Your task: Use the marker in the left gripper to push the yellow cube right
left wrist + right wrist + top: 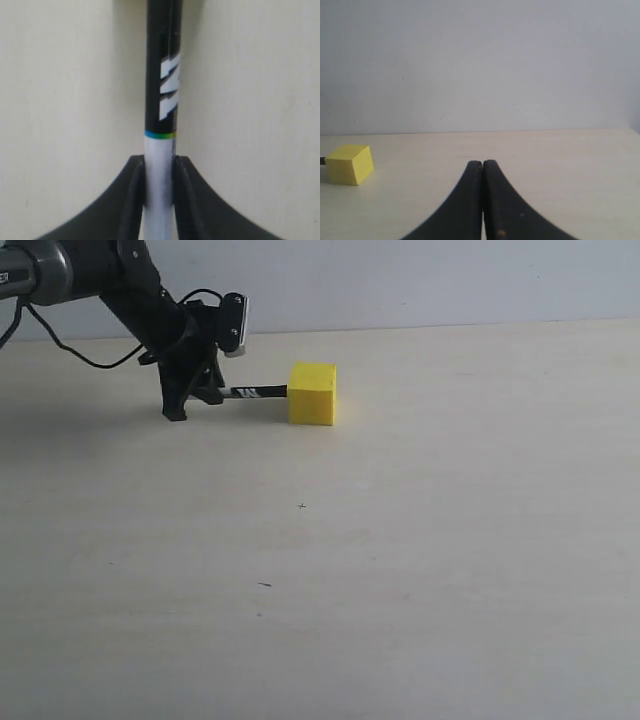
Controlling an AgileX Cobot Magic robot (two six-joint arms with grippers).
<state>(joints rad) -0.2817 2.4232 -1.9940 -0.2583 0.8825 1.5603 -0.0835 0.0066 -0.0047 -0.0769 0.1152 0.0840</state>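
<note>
The yellow cube (312,393) rests on the pale table at the upper middle of the exterior view; the right wrist view catches it too, yellow cube (349,164). My left gripper (205,395) stands just left of it, shut on the marker (252,393), which lies level and points right with its black end against the cube's left face. In the left wrist view the marker (162,90) runs out from between the jaws, white barrel clamped, black part with a white mark beyond. My right gripper (482,163) is shut with nothing in it and does not show in the exterior view.
The pale table (400,570) stretches to the right of the cube and toward the front. A light wall (430,280) rises behind the table's far edge. A black cable (75,350) loops off the left arm.
</note>
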